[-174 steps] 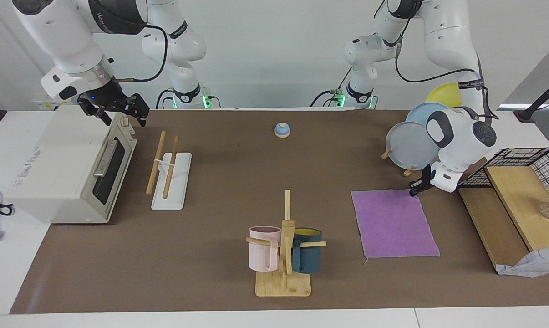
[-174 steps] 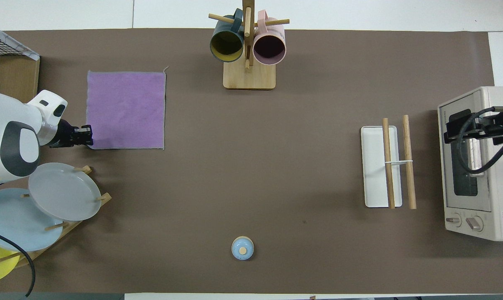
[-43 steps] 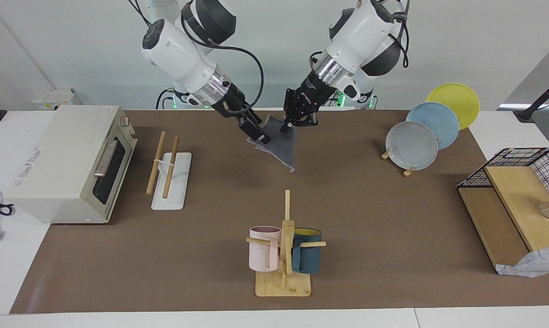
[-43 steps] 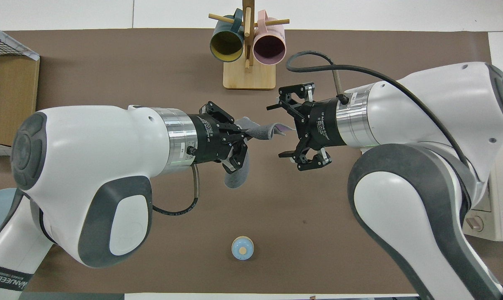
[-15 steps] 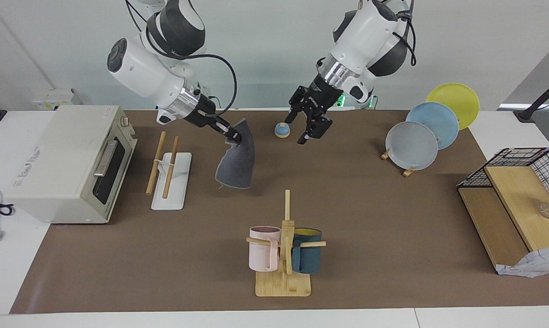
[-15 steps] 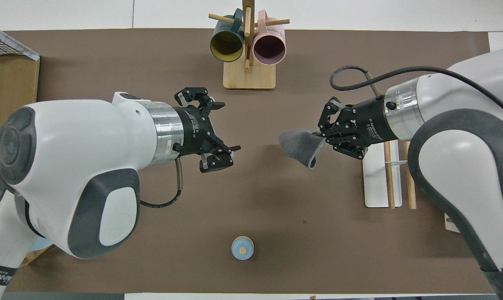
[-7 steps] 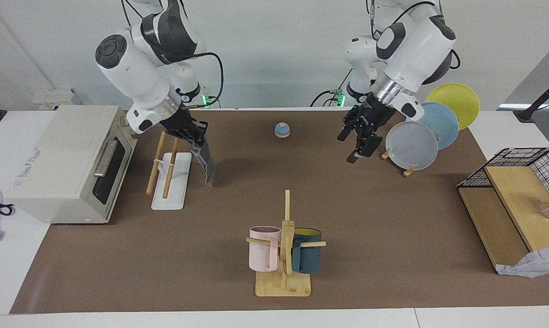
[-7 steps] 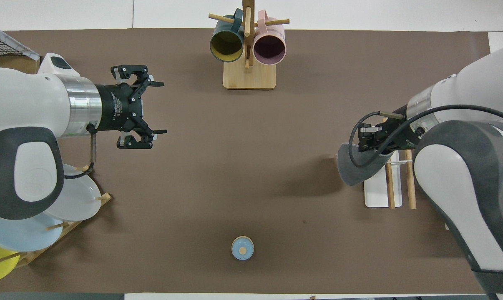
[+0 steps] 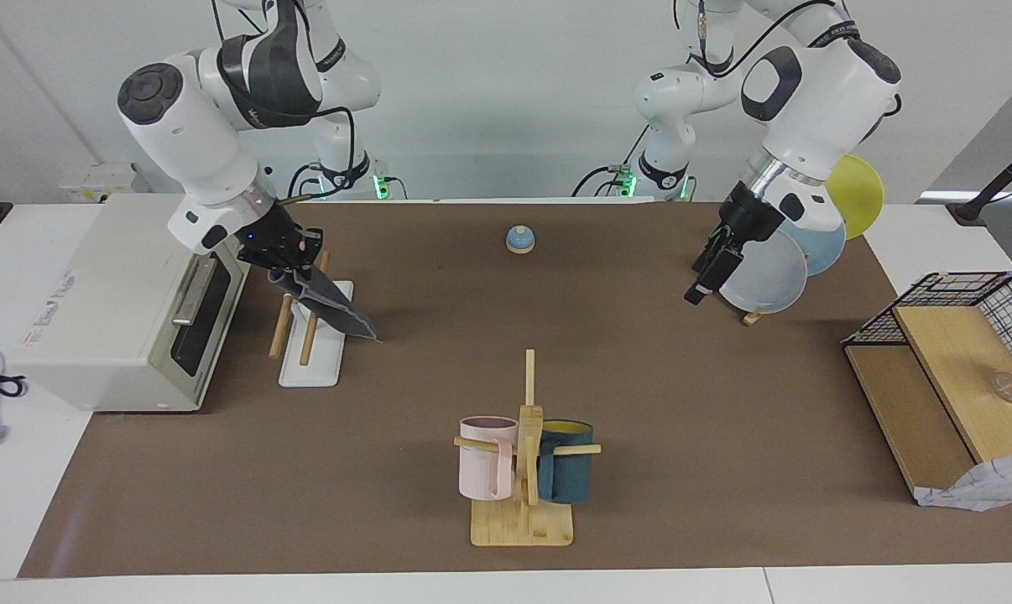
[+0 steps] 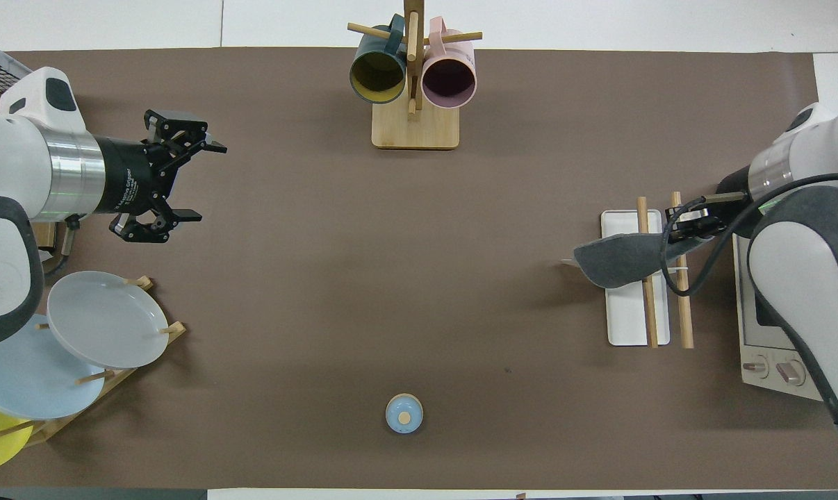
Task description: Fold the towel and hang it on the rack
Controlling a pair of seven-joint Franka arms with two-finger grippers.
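The right gripper (image 9: 292, 256) is pinching one end of the towel (image 9: 326, 304) with its fingers shut tight, up in the upper left part of the facing view. The towel is hanging over the rack (image 9: 309, 323), and its grey side is showing. Its loose end is drooping down past the white base toward the middle of the table, and I cannot tell if it is touching the wooden rods yet. The towel is looking soft, thin and light, so I think it will flop and swing when it is moved. I think holding it by the folded end, like now, is best, so it can drape over a rod. The left gripper (image 9: 707, 270) is hanging in the air with its fingers spread open and holding nothing, over the table beside the plates (image 9: 766, 268) in the upper right of that view. Half a second ago the towel was dangling straight down next to the rack, and now it is spreading over it. The left gripper is pulling back closer to the plates.
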